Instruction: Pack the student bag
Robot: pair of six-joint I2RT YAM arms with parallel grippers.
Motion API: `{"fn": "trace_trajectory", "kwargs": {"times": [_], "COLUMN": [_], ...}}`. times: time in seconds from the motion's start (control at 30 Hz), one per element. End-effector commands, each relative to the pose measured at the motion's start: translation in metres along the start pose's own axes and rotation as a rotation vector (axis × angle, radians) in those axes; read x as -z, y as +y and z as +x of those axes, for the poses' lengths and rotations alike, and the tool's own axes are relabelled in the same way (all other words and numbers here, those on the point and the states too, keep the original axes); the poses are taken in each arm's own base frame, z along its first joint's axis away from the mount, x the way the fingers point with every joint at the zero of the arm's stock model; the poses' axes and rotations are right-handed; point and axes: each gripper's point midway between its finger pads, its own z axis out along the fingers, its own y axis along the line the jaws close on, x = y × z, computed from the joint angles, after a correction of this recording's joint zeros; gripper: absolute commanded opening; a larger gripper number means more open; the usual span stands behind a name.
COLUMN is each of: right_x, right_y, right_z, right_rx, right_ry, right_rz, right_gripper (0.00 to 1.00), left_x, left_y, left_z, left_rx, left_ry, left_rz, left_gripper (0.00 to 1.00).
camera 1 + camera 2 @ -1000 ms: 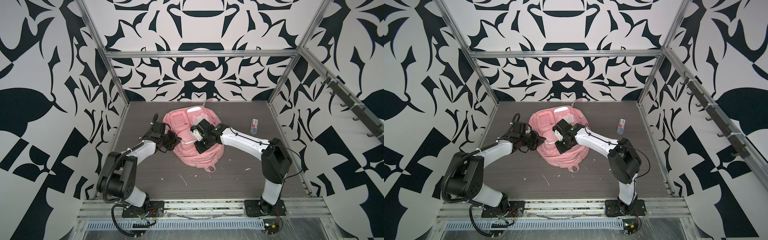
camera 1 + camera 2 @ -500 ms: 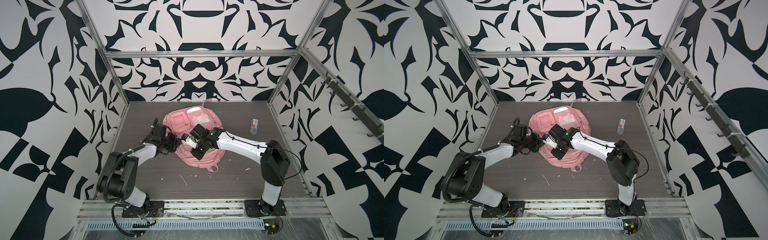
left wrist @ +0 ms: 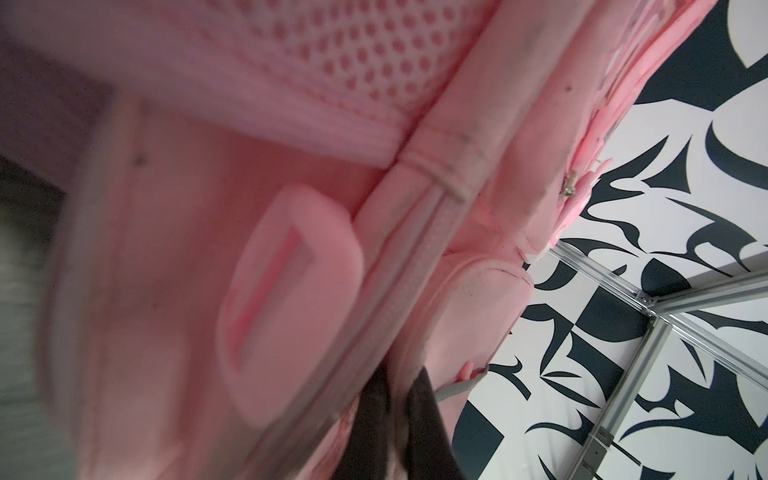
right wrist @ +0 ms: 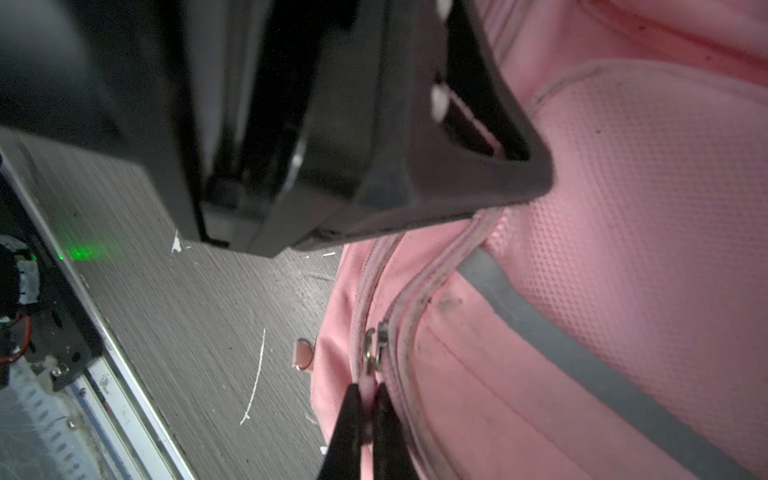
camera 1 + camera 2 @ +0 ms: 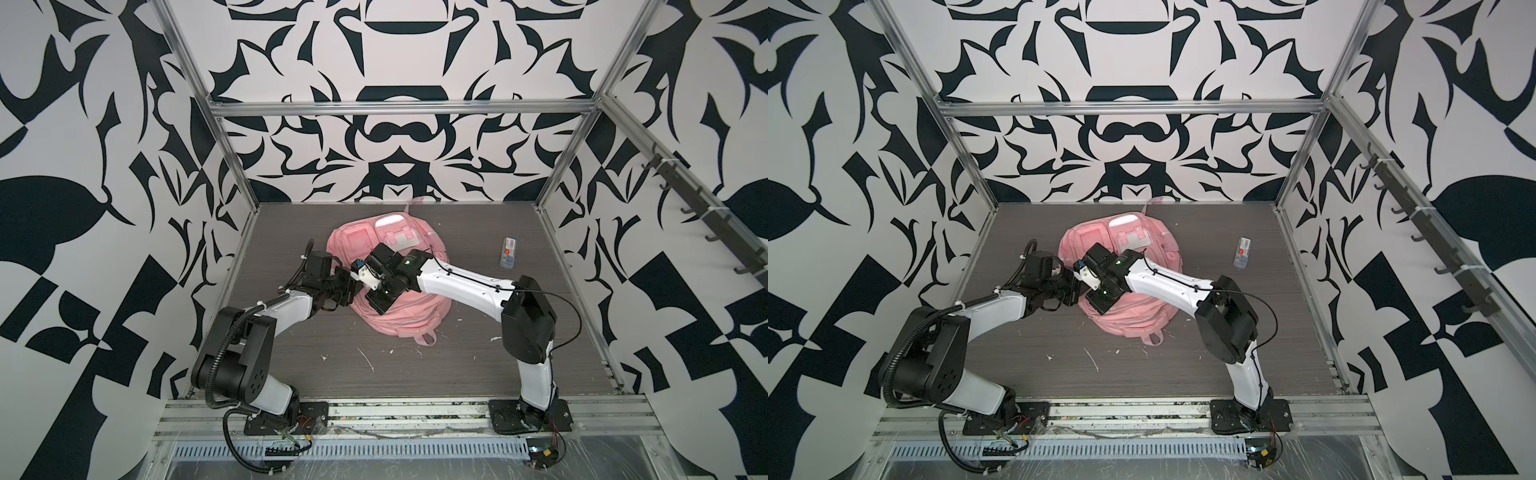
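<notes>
The pink student bag (image 5: pixel 409 322) (image 5: pixel 1136 322) lies flat in the middle of the table in both top views. My right gripper (image 4: pixel 366 401) is shut on the pink pull tab of a zipper, whose metal slider (image 4: pixel 373 349) sits just ahead of the fingertips on the bag's (image 4: pixel 602 199) side seam. In both top views the right gripper (image 5: pixel 360 279) (image 5: pixel 1084 279) reaches across to the bag's left edge. My left gripper (image 5: pixel 347 287) (image 5: pixel 1072 287) meets it there. Up close, the left gripper (image 3: pixel 399 409) is shut on a fold of the bag's (image 3: pixel 291 124) pink edge beside the zipper track.
A small clear packet with a red label (image 5: pixel 509 251) (image 5: pixel 1244 251) lies on the grey table (image 5: pixel 436 374) at the right, apart from the bag. White scraps (image 5: pixel 365 359) dot the table in front of the bag. Patterned walls and metal frame rails enclose the space.
My right gripper has travelled left along the bag's side with the zipper pull, ending close to the left gripper. The left gripper has stayed shut at the bag's left edge.
</notes>
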Motion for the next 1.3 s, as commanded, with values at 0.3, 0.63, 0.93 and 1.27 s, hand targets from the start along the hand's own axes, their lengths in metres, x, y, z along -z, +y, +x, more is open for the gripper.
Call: {"fn": "trace_trajectory", "kwargs": {"times": [0.3, 0.63, 0.93, 1.27], "right_x": [0.051, 0.113, 0.145, 0.127], "right_y": [0.039, -0.032, -0.145, -0.19], "right_z": [-0.059, -0.01, 0.052, 0.055], "right_rx": [-0.047, -0.22, -0.556, -0.87], "right_ry": [-0.313, -0.334, -0.31, -0.315], "right_rz": [-0.232, -0.144, -0.021, -0.05], "right_gripper": [0.29, 0.45, 0.62, 0.66], "left_x": [0.003, 0.053, 0.087, 0.058], "left_y": [0.002, -0.01, 0.015, -0.027], "left_z": [0.025, 0.038, 0.07, 0.11], "left_rx": [-0.102, -0.506, -0.761, -1.16], "left_ry": [0.16, 0.196, 0.224, 0.207], "left_rz": [-0.015, -0.188, -0.197, -0.279], "left_gripper": [0.15, 0.59, 0.43, 0.63]}}
